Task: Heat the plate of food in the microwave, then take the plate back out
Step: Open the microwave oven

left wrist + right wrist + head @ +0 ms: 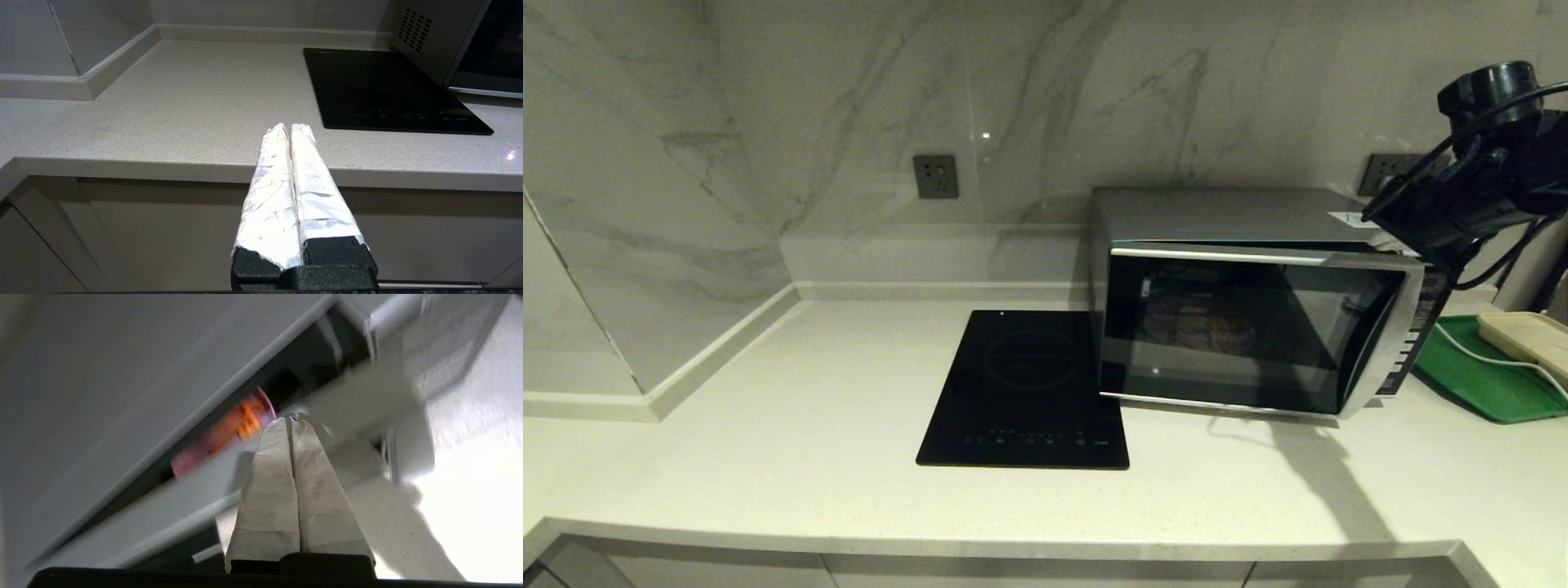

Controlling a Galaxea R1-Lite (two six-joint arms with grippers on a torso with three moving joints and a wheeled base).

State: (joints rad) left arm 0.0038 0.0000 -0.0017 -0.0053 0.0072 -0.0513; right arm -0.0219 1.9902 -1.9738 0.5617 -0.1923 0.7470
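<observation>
The silver microwave (pixel 1241 327) stands at the back right of the counter, its dark glass door a little ajar on the keypad side. Through the gap the right wrist view shows the lilac plate (pixel 184 461) with orange sticks (pixel 245 418) inside the oven. In the head view the plate (pixel 1196 322) shows only dimly behind the glass. My right gripper (pixel 291 417) is shut and empty, its tips at the door's edge; its arm (pixel 1478 188) reaches over the oven's top right corner. The left gripper (pixel 290 127) is shut, parked low before the counter's front edge.
A flat black cooktop (pixel 1029 384) lies directly left of the microwave. To the oven's right a green tray (pixel 1478 376) carries a cream slab (pixel 1527 339) with a white cable. Marble walls close the back and left; bare counter (pixel 768 441) spreads at front left.
</observation>
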